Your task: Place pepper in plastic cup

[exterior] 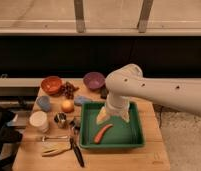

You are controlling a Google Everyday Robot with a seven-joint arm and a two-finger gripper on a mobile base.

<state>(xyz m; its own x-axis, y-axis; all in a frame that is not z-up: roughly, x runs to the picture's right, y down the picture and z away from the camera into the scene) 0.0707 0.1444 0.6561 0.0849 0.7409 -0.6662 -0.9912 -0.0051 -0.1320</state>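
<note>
- Your tool [113,119] hangs over the green tray [136,142], pointing straight down from the white arm [159,92] that reaches in from the right.
- Its two pale fingers [101,118] stand spread apart, with nothing pinched between them.
- The tool sits above the back half of the tray; you cannot tell how high it is over the tray floor, or whether the fingertips touch it.
- The pepper [103,133] lies flat on the tray floor, just in front of the tool and slightly to its left, slanting from front-left to back-right. It is free of the fingers.
- The plastic cup [43,103] is on the wooden desk [154,155], well to the left of the tray, near the desk's left edge. You cannot tell whether it stands upright or lies tipped.
- Behind the cup you have an orange bowl [51,85], with a dark red bunch of grapes [69,90] just beside it.
- A purple bowl [94,80] sits at the back of the desk, behind the tray.
- A round orange fruit [67,106] rests between the cup and the tray, and a small blue object [83,100] lies just beside the tray's back-left corner.
- In front of the cup stands a white cylindrical container [39,121], with a small metal cup [60,119] to its right.
- Near the front-left of the desk lie a pale yellow banana-like piece [56,149] and a dark-handled utensil [76,152].
</note>
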